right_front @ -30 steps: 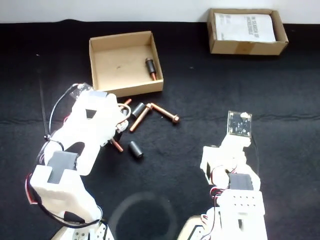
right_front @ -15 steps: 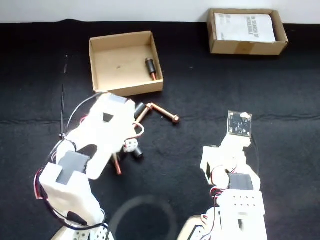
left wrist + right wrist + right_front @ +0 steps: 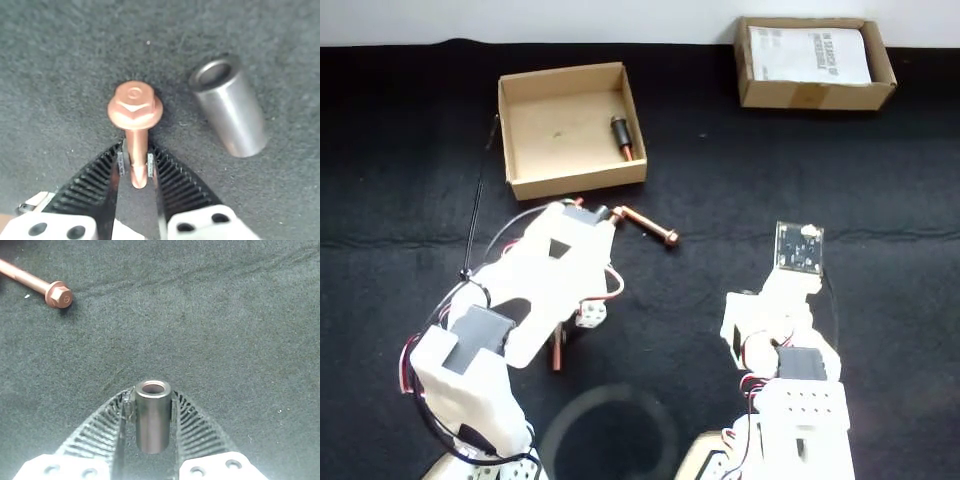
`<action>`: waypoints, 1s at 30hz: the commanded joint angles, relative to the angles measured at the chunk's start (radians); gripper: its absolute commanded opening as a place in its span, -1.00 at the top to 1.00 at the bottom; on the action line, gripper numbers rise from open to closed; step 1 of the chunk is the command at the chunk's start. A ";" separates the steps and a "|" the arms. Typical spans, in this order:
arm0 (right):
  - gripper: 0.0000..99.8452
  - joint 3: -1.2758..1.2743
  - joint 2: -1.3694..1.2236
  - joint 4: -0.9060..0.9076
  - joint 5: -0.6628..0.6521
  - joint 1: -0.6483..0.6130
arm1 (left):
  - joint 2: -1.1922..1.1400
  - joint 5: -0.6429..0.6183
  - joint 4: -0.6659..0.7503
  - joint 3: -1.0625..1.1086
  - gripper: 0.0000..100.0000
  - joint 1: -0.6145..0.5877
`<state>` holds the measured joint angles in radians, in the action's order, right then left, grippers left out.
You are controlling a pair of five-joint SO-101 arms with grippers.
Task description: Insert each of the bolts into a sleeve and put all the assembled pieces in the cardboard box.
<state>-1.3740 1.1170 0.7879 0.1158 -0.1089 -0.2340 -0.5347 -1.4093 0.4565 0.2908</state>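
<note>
The left arm [image 3: 540,280] slants up from the table's near edge toward the cardboard box [image 3: 575,180], bent low over the black cloth [image 3: 720,180]. Its wrist view shows what the high view hides under the arm. The left gripper [image 3: 135,160] is clenched on the shaft end of a copper bolt [image 3: 134,106], whose flanged hex head points away from the jaws. A grey metal sleeve [image 3: 230,112] lies on its side just beside the bolt, open end showing.

One assembled piece [image 3: 622,137] lies inside the box near its right wall. A second bolt [image 3: 648,226] lies on the cloth near the box's corner.

The right arm [image 3: 775,300] sits folded low. The right gripper [image 3: 151,400] is grasping another sleeve [image 3: 152,425] around its body, bore facing up.
</note>
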 commanded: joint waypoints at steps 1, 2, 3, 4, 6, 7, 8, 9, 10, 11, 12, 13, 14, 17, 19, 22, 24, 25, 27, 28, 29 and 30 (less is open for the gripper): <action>0.98 0.002 0.015 0.002 -0.011 -0.002 | 0.018 0.005 -0.003 -0.061 0.83 0.004; 0.98 0.002 0.015 0.002 -0.011 -0.002 | 0.018 0.006 -0.003 -0.068 0.76 -0.002; 0.98 0.002 0.015 0.002 -0.011 -0.002 | 0.018 0.008 -0.003 -0.073 0.68 -0.008; 0.98 0.002 0.016 0.002 -0.011 -0.002 | 0.018 0.006 -0.002 -0.076 0.60 -0.016; 0.98 0.002 0.016 0.002 -0.011 -0.001 | 0.018 0.005 0.003 -0.074 0.49 -0.031; 0.98 0.002 0.016 0.002 -0.011 -0.001 | 0.018 0.005 0.003 -0.073 0.46 -0.038; 0.98 0.002 0.016 0.002 -0.011 0.001 | 0.018 0.005 0.005 -0.068 0.46 -0.044; 0.98 0.002 0.016 0.002 -0.011 0.005 | 0.016 0.005 0.005 -0.068 0.46 -0.050; 0.98 0.002 0.016 0.002 -0.011 0.008 | 0.016 0.005 0.006 -0.068 0.47 -0.058; 0.98 0.002 0.016 0.002 -0.011 0.008 | 0.016 0.005 0.015 -0.068 0.48 -0.064; 0.98 0.002 0.016 0.002 -0.011 0.008 | 0.016 0.005 0.032 -0.067 0.48 -0.071; 0.98 0.002 0.016 0.002 -0.011 0.008 | 0.016 0.005 0.048 -0.067 0.49 -0.084; 0.98 0.002 0.016 0.002 -0.011 0.008 | 0.016 0.005 0.066 -0.067 0.50 -0.094; 0.98 0.002 0.016 0.002 -0.011 0.008 | 0.015 0.006 0.135 -0.067 0.53 -0.125; 0.98 0.002 0.016 0.002 -0.011 0.008 | 0.015 0.009 0.175 -0.067 0.54 -0.139; 0.98 0.002 0.016 0.001 -0.011 0.010 | 0.015 0.009 0.201 -0.064 0.57 -0.139; 0.98 0.002 0.016 -0.001 -0.011 0.010 | 0.015 0.009 0.222 -0.041 0.62 -0.133; 0.98 0.002 0.016 -0.001 -0.011 0.010 | 0.015 0.009 0.241 -0.022 0.67 -0.133; 0.98 0.002 0.016 -0.002 -0.011 0.010 | 0.015 0.009 0.281 0.022 0.82 -0.133; 0.98 0.002 0.016 -0.002 -0.011 0.012 | 0.016 0.009 0.293 0.038 0.93 -0.133; 0.98 0.002 0.016 -0.002 -0.011 0.012 | 0.018 0.009 0.298 0.045 1.00 -0.136; 0.98 0.002 0.016 -0.002 -0.011 0.016 | 0.018 0.009 0.296 0.045 0.96 -0.136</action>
<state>-1.3740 1.1170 0.7879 0.1158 -0.1089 -0.2202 -0.5332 -1.1607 0.4856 0.1803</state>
